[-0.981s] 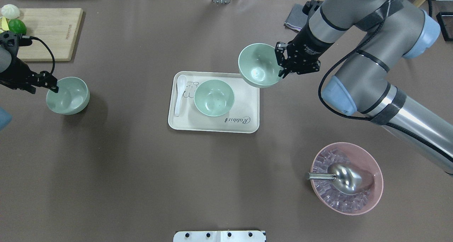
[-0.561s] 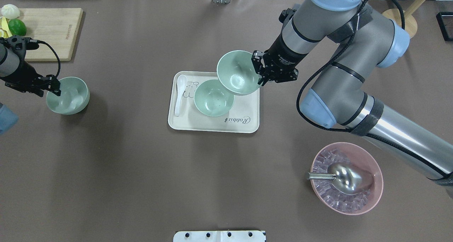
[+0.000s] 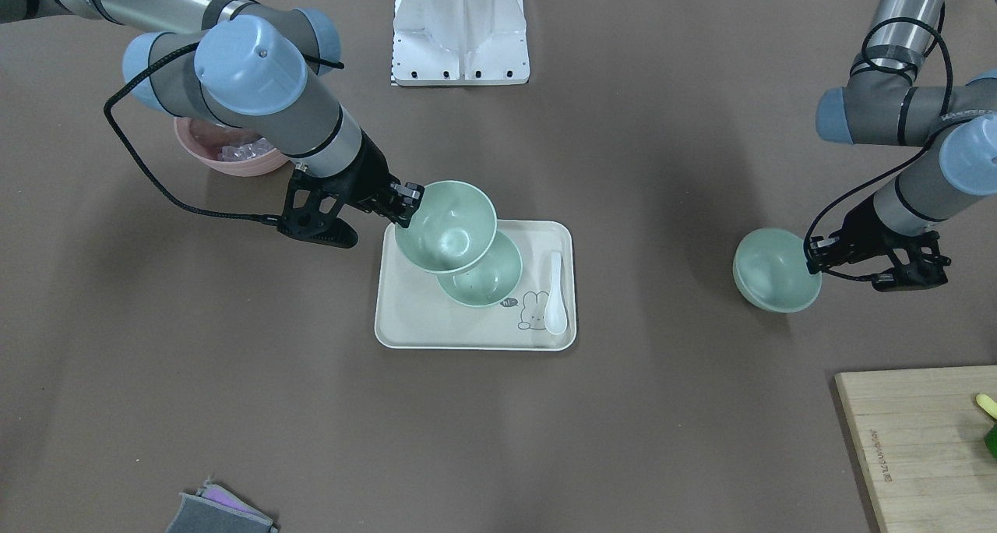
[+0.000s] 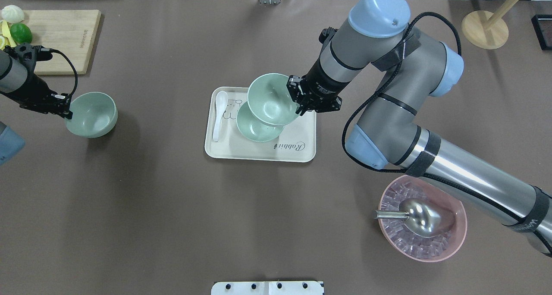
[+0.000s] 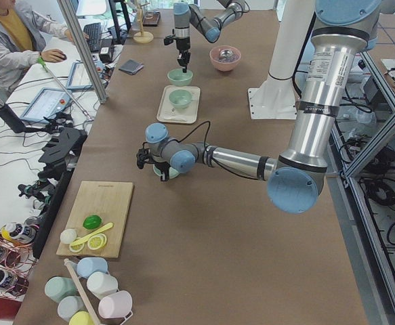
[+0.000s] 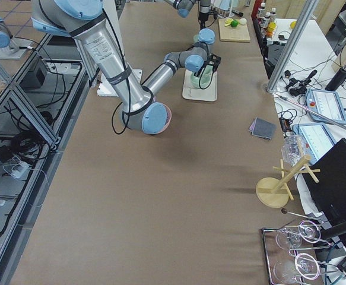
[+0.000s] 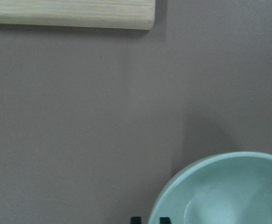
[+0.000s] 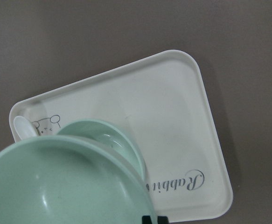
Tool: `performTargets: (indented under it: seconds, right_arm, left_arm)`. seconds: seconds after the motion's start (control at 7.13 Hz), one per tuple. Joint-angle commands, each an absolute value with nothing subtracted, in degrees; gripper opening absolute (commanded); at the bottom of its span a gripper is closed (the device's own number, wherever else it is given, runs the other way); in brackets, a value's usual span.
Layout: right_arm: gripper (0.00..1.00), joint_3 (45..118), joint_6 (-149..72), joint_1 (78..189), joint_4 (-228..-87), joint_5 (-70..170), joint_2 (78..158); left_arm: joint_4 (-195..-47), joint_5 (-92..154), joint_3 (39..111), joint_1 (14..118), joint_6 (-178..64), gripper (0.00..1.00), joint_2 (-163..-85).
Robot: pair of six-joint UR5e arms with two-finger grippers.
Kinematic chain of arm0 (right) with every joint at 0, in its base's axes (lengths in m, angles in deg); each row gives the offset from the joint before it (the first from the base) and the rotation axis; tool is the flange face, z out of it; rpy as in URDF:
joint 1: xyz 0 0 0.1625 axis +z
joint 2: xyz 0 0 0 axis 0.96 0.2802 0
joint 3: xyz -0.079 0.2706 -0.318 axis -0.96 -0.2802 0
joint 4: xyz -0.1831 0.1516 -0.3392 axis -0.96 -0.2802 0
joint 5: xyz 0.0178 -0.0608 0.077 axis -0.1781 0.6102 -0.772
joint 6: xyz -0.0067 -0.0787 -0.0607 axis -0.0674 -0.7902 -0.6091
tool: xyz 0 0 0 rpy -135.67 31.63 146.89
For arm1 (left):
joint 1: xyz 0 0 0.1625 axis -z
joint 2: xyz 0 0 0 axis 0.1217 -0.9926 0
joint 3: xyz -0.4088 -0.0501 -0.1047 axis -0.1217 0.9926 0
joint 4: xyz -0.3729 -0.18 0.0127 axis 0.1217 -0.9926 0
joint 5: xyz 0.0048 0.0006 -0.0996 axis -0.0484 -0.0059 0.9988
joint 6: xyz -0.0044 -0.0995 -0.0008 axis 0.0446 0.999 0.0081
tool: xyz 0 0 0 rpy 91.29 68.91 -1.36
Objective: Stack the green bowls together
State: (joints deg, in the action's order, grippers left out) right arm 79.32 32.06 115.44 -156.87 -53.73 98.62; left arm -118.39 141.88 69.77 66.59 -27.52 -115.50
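Observation:
My right gripper (image 4: 297, 101) is shut on the rim of a pale green bowl (image 4: 270, 98) and holds it tilted in the air. It partly overlaps a second green bowl (image 4: 258, 131) that stands in the cream tray (image 4: 297, 153). The right wrist view shows the held bowl (image 8: 56, 186) above the tray bowl (image 8: 112, 137). My left gripper (image 4: 67, 111) is shut on the rim of the third green bowl (image 4: 93, 114) at the far left. That bowl is tilted (image 3: 775, 272). I cannot tell whether it touches the table.
A white spoon (image 4: 219, 114) lies on the tray's left side. A pink bowl (image 4: 453, 243) with ice and a metal scoop stands at the near right. A wooden board (image 4: 60, 36) with fruit lies at the far left. A grey cloth (image 3: 222, 513) lies far right.
My right arm has carried its bowl leftward, from beyond the tray's far right corner to over the tray bowl. My left gripper has shifted its bowl slightly to the right.

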Motion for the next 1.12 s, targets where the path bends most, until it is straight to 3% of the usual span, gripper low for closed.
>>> performTargets:
  seconds: [0.0, 0.56, 0.7, 0.84, 0.98]
  right_arm:
    - [0.0, 75.4, 33.9, 114.0, -152.8, -52.1, 97.5]
    - [0.0, 73.7, 33.8, 111.1, -152.5, -49.1, 97.1]
    - [0.2, 73.7, 33.9, 110.6, -152.5, -48.8, 97.0]
    - [0.66, 73.7, 34.0, 110.3, -152.5, -48.2, 96.6]
    - [0.94, 73.7, 34.6, 110.3, -152.4, -48.1, 96.5]
  left_arm:
    - [-117.6, 148.8, 74.3, 66.7, -25.3, 0.0, -116.8]
    - [-117.5, 151.9, 78.0, 66.5, -5.1, 0.0, -127.4]
    - [-117.4, 151.9, 78.1, 65.4, -1.6, 0.0, -129.9]
    - [-117.4, 151.6, 77.7, 62.3, 3.8, 0.0, -133.5]
    - [-117.4, 150.7, 77.4, 59.5, 8.5, 0.0, -137.0]
